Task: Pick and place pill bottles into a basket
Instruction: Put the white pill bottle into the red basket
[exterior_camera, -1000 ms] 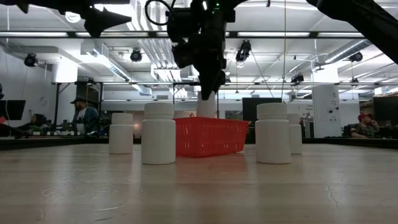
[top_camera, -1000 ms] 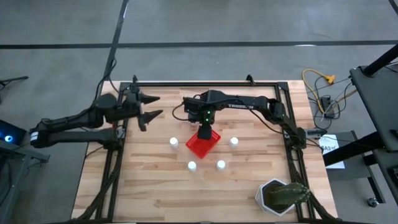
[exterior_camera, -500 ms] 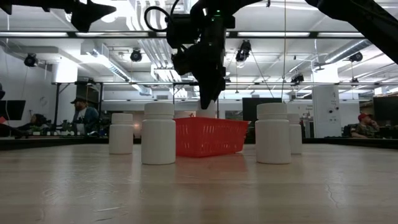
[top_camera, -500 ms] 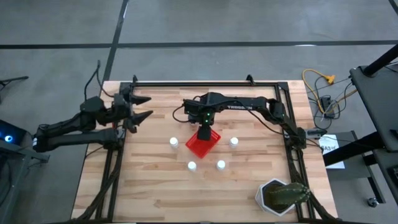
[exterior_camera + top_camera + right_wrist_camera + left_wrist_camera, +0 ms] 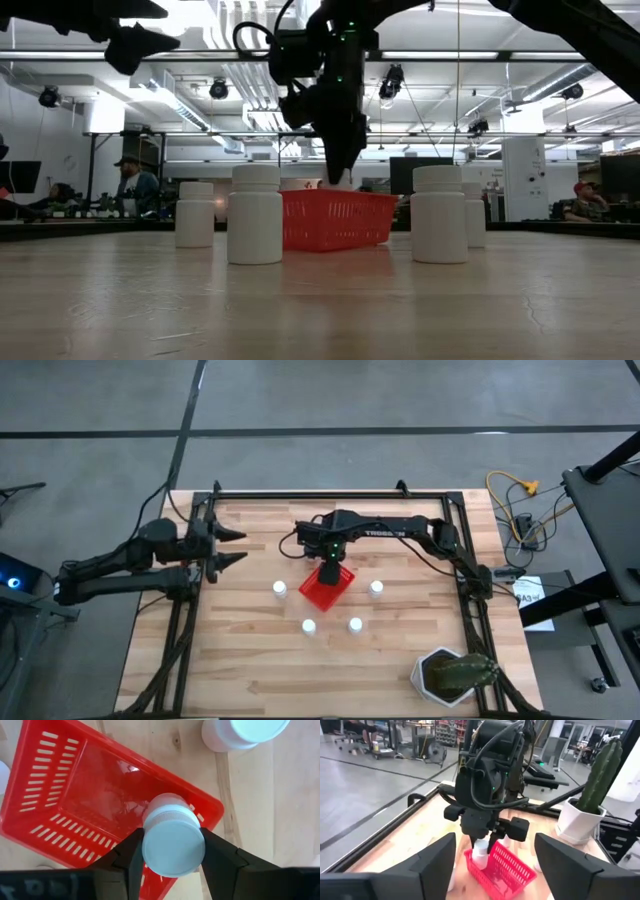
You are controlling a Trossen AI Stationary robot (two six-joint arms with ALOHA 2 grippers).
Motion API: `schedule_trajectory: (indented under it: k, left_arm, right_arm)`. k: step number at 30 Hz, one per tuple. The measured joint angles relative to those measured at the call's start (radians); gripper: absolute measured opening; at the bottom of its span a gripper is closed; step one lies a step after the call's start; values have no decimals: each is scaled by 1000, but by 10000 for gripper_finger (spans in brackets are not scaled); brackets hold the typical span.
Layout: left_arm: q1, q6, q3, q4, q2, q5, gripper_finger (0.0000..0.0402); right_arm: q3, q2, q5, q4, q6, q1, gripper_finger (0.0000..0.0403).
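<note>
We have the right gripper clamped on a small white cylindrical plastic pill bottle, its long axis upright between the fingers and its base directly below them, just inside the corner of the bright red slotted plastic basket. The left gripper waits with spread fingers, holding nothing, well apart at the table's edge, so the right arm is nearer; four more capped white bottles stand around the basket.

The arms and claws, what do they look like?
Both arms are black and slim, with loose black cables. The right arm has white lettering and a small green light near the right claw. The left claw ends in two pointed black fingers.
</note>
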Motion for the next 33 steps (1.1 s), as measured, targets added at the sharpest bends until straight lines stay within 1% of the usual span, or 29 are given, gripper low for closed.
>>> schedule_trajectory:
  k: [3, 6, 10, 14, 24, 27, 33]
  left_arm:
    - [0, -5, -30, 24, -3, -3, 227]
    - [0, -16, -87, 45, -19, -3, 208]
    - [0, -55, -167, 129, -43, -3, 194]
    - [0, -62, -219, 217, -67, -3, 191]
    - [0, -110, -273, 207, -73, 27, 191]
    - [0, -112, -287, 206, -73, 62, 191]
    - [0, -95, -288, 205, -57, 95, 191]
  right_arm:
    - [-15, 0, -1, 1, 8, 0, 147]
    - [-25, 0, -3, 4, 8, 0, 147]
    - [-26, 0, -4, 11, 10, 0, 147]
    - [-26, 0, -3, 18, 21, 0, 147]
    - [-26, 0, -3, 30, 24, 0, 147]
    - [-26, 0, -3, 30, 24, 0, 147]
    - [-26, 0, -3, 30, 24, 0, 147]
